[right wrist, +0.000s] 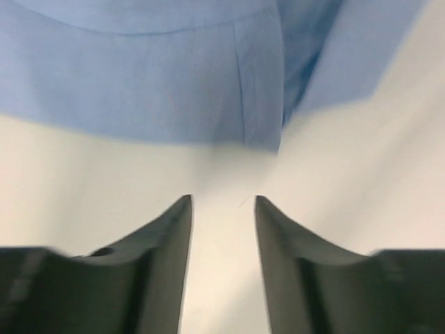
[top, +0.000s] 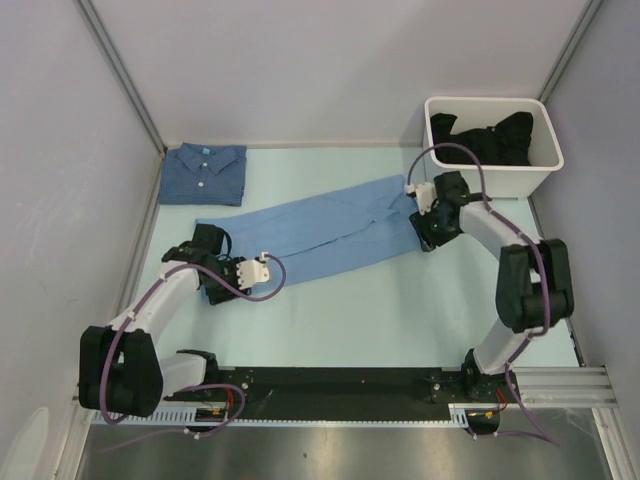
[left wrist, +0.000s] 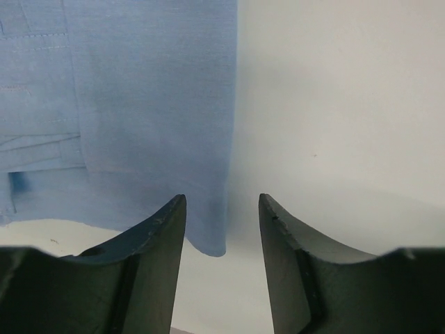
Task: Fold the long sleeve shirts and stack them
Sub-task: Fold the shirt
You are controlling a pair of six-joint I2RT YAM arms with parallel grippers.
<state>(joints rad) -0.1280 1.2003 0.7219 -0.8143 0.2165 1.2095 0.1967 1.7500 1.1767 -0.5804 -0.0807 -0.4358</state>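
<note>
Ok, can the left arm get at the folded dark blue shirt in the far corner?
Probably yes: the left gripper is open and empty at the light blue shirt's end, with nothing standing between it and the dark blue shirt.

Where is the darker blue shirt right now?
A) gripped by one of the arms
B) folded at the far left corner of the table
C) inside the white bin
B: the denim-blue shirt lies folded at the far left corner of the table, well away from the white bin.

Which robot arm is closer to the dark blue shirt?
Left. The left fingers are a short way in front of the dark blue shirt; the right fingers are far across, near the white bin.
</note>
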